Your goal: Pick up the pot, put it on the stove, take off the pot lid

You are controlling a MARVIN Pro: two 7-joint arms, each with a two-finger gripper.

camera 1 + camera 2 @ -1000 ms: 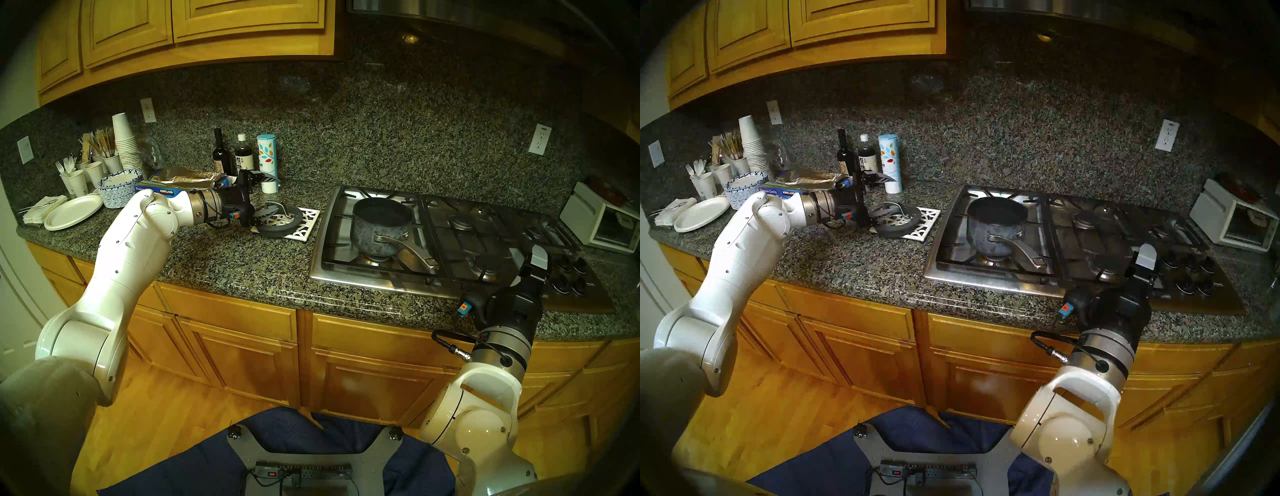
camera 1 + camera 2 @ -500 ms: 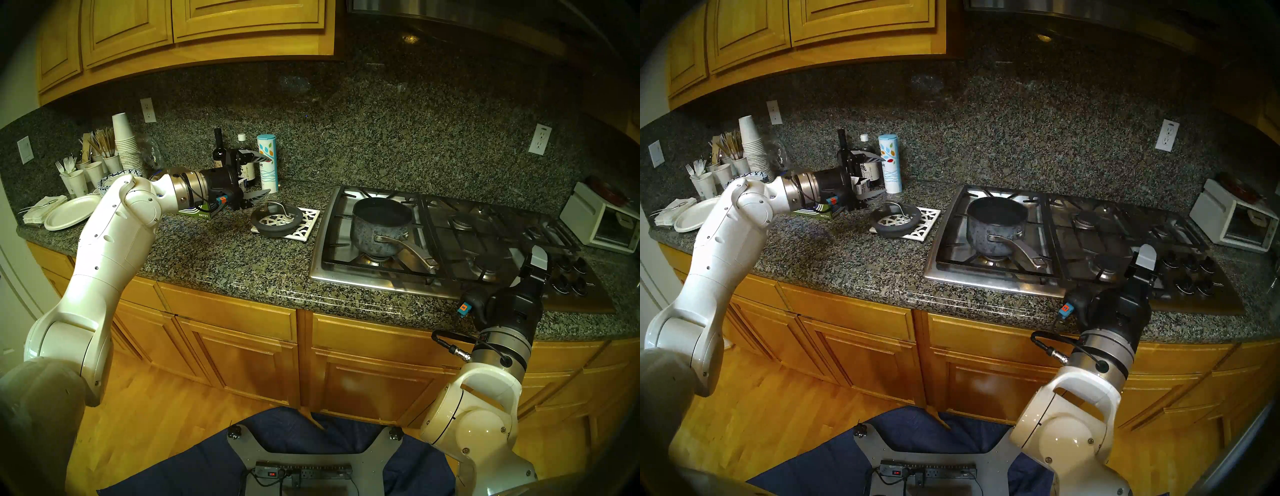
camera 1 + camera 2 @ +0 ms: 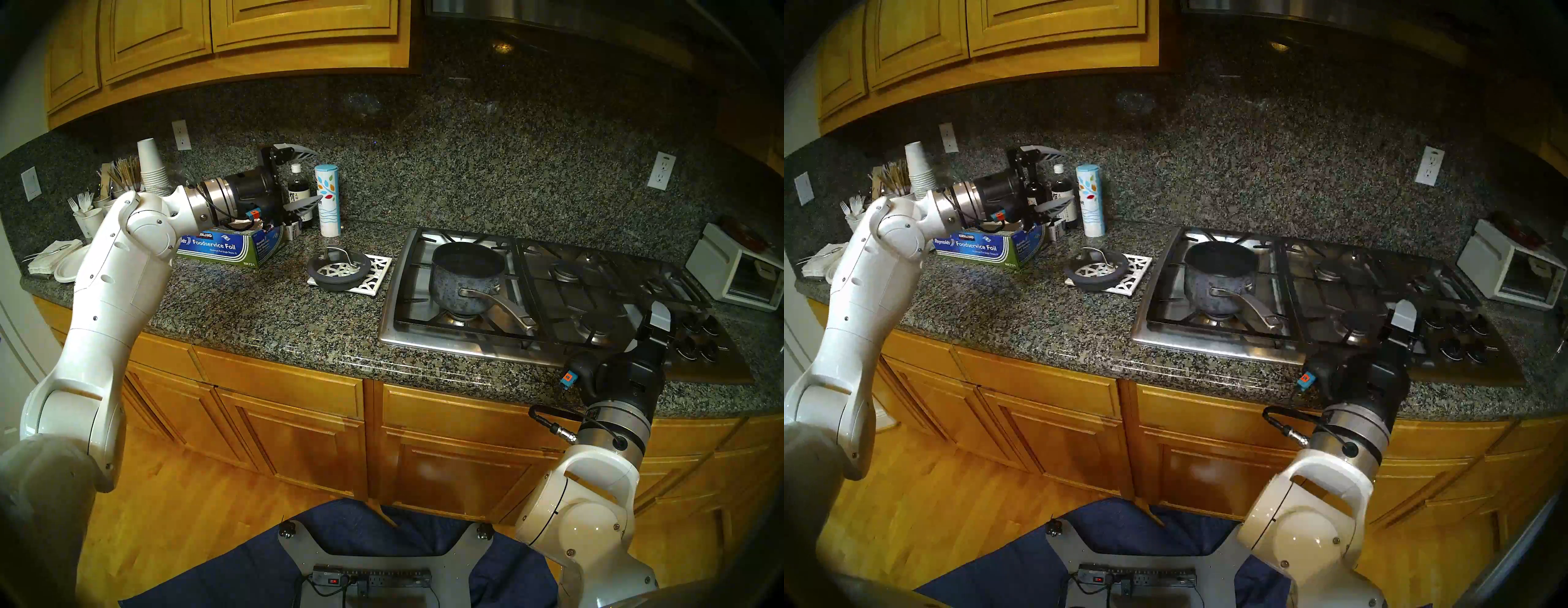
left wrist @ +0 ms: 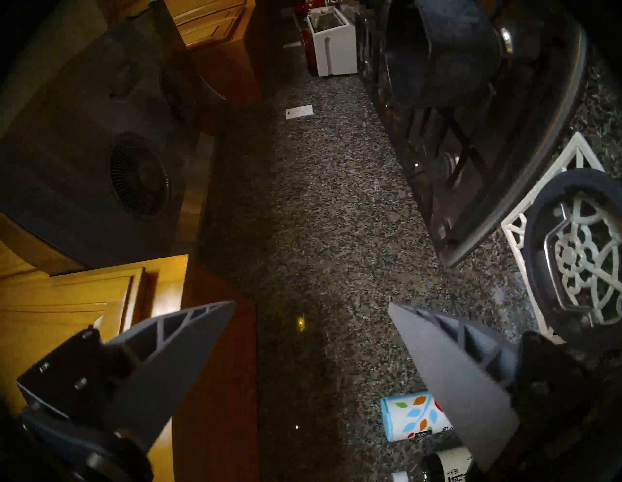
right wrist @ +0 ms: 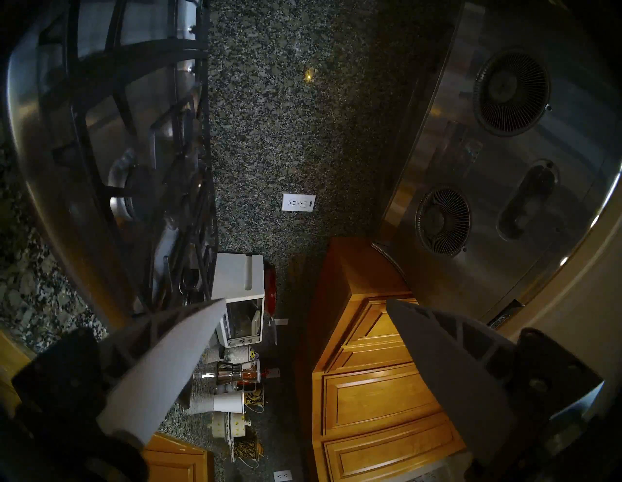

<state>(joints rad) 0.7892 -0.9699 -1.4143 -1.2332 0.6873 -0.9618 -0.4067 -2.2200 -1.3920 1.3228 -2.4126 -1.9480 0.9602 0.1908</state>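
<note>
The dark-grey mottled pot (image 3: pixel 464 280) stands uncovered on the front-left burner of the steel stove (image 3: pixel 445 344), its silver handle pointing to the front right. The glass pot lid (image 3: pixel 322 280) lies on a white lattice trivet (image 3: pixel 379 271) on the counter left of the stove. My left gripper (image 3: pixel 316 175) is open and empty, raised above the counter to the left of and behind the lid. My right gripper (image 3: pixel 658 317) is open and empty over the stove's front right. The left wrist view shows the lid (image 4: pixel 535 235) and the pot (image 4: pixel 447 50).
A foil box (image 3: pixel 225 248), dark bottles (image 3: pixel 298 191) and a tall canister (image 3: pixel 328 199) stand under and beside my left gripper. Cups and plates (image 3: pixel 68 267) fill the far left. A white toaster oven (image 3: pixel 734 271) stands right of the stove, by black knobs (image 3: pixel 700 339).
My left gripper has moved up and back to the left. The lid still lies flat on the trivet. The right arm has not moved.
</note>
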